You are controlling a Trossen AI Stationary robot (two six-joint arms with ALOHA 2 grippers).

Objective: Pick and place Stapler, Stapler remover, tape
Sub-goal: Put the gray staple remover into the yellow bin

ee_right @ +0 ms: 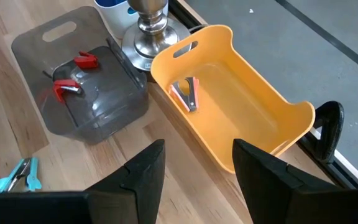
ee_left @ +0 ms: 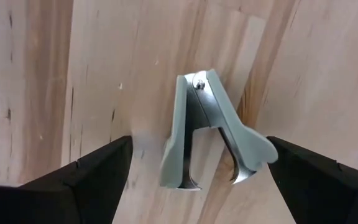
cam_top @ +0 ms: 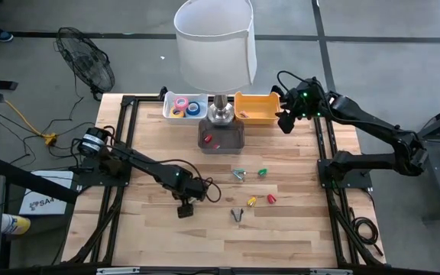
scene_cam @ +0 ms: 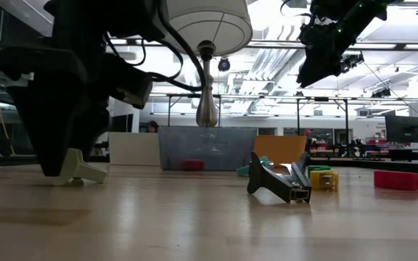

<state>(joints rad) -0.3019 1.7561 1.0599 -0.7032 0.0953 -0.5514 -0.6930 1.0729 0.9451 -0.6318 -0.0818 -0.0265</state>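
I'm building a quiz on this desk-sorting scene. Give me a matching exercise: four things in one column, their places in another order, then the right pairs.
Things:
1. tape rolls
2. red staplers
3. pink staple remover
4. grey staple remover

Places:
A. in the yellow bin
B. on bare wood between the open left tool fingers
C. in the white tray
D. in the clear grey bin

Pairs: 1-C, 2-D, 3-A, 4-B

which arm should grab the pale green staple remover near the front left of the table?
Left. The left hand hangs right over the staple remover, fingers open on either side of it. The right hand is at the far edge of the table, above the yellow bin.
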